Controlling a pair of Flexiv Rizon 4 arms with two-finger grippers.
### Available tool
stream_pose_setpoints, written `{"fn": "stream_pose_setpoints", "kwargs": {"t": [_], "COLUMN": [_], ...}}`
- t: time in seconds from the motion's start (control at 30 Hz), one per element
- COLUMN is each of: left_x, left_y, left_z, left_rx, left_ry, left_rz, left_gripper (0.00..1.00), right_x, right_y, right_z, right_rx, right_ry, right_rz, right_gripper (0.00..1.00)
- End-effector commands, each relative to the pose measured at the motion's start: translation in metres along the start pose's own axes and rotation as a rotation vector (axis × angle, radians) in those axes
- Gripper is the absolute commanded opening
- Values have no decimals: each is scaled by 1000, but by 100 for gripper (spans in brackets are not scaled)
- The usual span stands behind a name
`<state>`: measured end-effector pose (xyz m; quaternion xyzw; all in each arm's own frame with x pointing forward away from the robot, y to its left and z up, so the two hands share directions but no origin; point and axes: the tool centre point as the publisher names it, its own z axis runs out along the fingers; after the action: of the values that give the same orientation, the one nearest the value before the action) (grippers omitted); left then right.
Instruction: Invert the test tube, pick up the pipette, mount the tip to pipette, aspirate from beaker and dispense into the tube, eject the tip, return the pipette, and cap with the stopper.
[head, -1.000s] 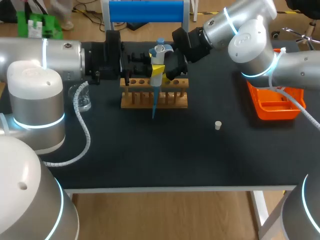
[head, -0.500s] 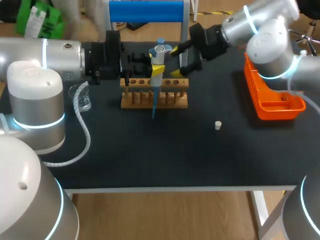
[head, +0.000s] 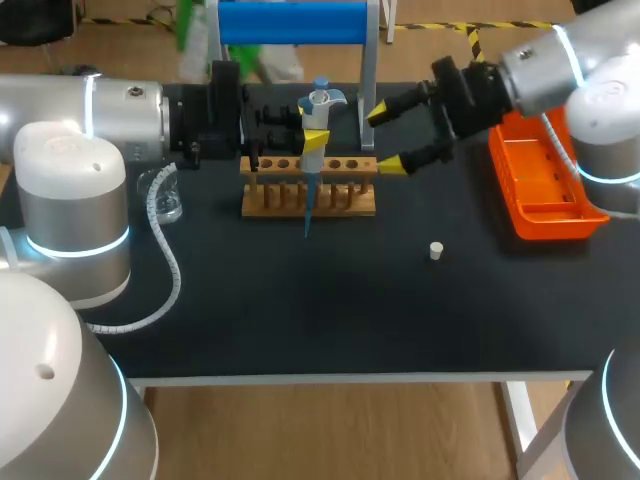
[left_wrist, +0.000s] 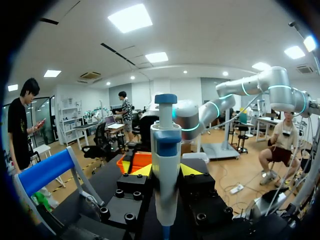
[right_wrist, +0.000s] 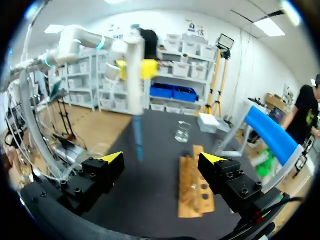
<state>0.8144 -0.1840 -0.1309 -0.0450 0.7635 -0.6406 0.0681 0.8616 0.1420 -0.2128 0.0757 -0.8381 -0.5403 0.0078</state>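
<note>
Head view: the left tool (head: 316, 140) clamped the pipette (head: 319, 98) upright over the rack (head: 345, 200), blue tip fitted. The right tool (head: 385, 138), at the pipette 1 second earlier, had drawn back rightward, fingers spread and empty. It had been low there, near the tip.

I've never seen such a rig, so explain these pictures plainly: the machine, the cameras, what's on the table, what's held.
This is a robot with two arms at a black table. One picture looks down from above; the two round ones come from a camera on each wrist. The left gripper holds a pipette upright by a wooden rack. The right gripper is open and empty. A beaker, a small white stopper and an orange tray also stand on the table.
</note>
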Motion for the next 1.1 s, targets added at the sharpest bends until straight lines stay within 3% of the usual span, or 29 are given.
{"fn": "stream_pose_setpoints", "kwargs": {"t": [0.03, 0.5, 0.6, 0.67, 1.1], "left_x": [1, 1, 1, 1, 1], "left_y": [-1, -1, -1, -1, -1], "left_z": [0, 0, 0, 0, 0], "left_rx": [-1, -1, -1, -1, -1], "left_ry": [-2, -2, -2, -2, -2], "left_rz": [0, 0, 0, 0, 0], "left_gripper": [0, 0, 0, 0, 0], "right_x": [14, 14, 23, 27, 56], "right_y": [1, 1, 10, 16, 48], "right_z": [-16, -16, -4, 0, 24], "right_rx": [-24, -24, -57, -132, -272], "right_ry": [20, 20, 57, 104, 104], "right_rz": [20, 20, 10, 46, -5], "right_gripper": [100, 100, 100, 100, 100]}}
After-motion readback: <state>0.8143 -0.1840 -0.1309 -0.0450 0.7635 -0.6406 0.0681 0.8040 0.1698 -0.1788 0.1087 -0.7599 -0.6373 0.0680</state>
